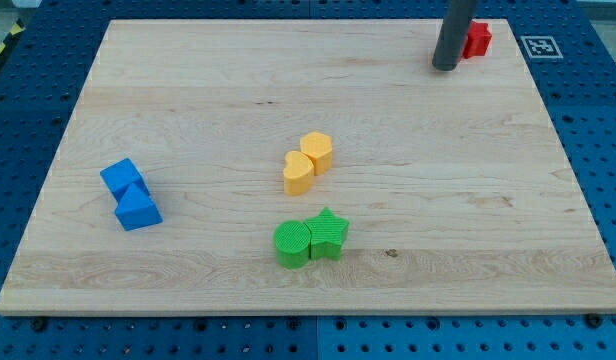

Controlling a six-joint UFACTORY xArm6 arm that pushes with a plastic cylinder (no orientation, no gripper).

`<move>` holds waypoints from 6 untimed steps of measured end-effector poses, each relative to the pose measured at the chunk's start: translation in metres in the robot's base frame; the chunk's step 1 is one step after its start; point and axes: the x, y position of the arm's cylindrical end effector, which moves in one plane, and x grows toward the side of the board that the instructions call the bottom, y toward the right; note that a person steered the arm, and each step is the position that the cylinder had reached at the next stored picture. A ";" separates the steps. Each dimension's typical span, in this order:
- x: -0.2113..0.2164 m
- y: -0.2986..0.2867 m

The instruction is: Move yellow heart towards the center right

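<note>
The yellow heart (299,173) lies near the middle of the wooden board (188,90), touching a yellow hexagon (317,150) at its upper right. My tip (446,67) is at the view's top right, far from the heart, just left of a red block (477,39) that the rod partly hides.
A green cylinder (292,245) and a green star (329,233) sit together below the heart. A blue cube (122,178) and a blue triangular block (138,210) touch at the view's left. A marker tag (541,46) lies beyond the board's top right corner.
</note>
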 end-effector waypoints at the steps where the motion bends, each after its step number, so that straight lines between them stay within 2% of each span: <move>1: -0.012 0.011; 2: -0.022 0.017; 3: -0.006 -0.015; 6: 0.104 -0.246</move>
